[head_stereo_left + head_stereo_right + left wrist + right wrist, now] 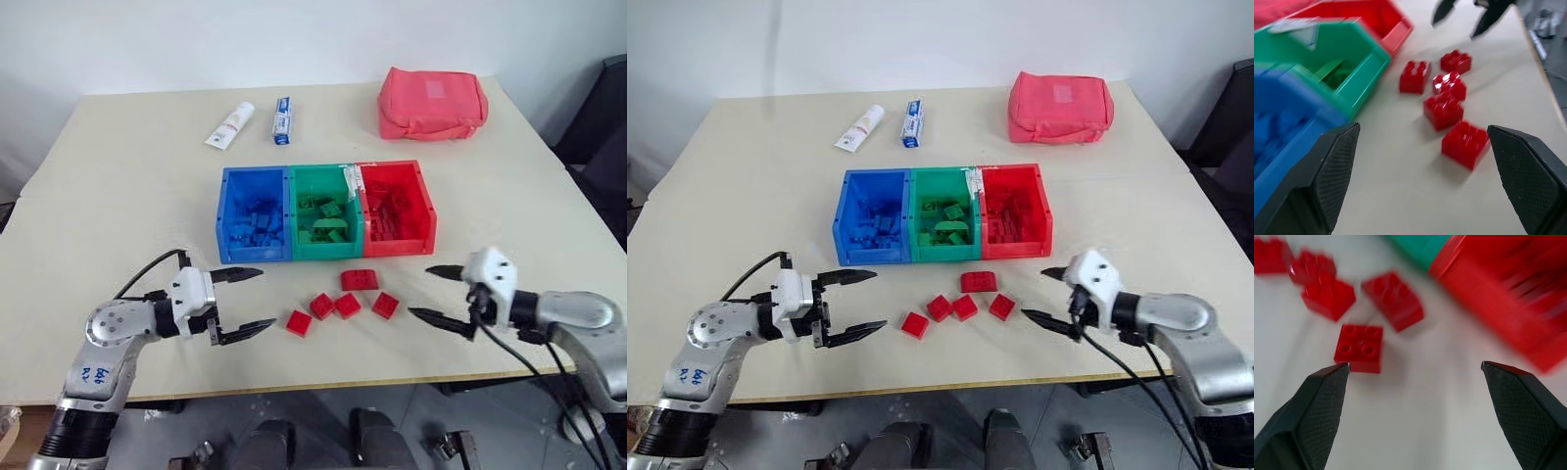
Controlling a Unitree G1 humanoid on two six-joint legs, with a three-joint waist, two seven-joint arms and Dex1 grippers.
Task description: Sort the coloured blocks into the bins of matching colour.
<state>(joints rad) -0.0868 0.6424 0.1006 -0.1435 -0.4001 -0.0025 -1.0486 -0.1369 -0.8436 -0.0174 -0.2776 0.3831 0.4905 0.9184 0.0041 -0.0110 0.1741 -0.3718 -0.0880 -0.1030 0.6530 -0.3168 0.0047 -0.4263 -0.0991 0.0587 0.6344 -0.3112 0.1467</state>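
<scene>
so approach step: both tools spread wide, holding nothing. left tool (241,303) and right tool (436,292) flank five red bricks (335,304) loose on the worktop (127,186), just in front of the joined bins: blue bin (253,176), green bin (318,172), red bin (397,168), all w/ bricks already inside. next prob needs one tool to drop over a single brick, e.g. the squarish brick (1359,347) nearest the right tool, pinch, lift to the red bin. head views give the layout plus toothpaste tube (229,125), small box (283,120), red pouch (432,102); wrist views give stud detail.
</scene>
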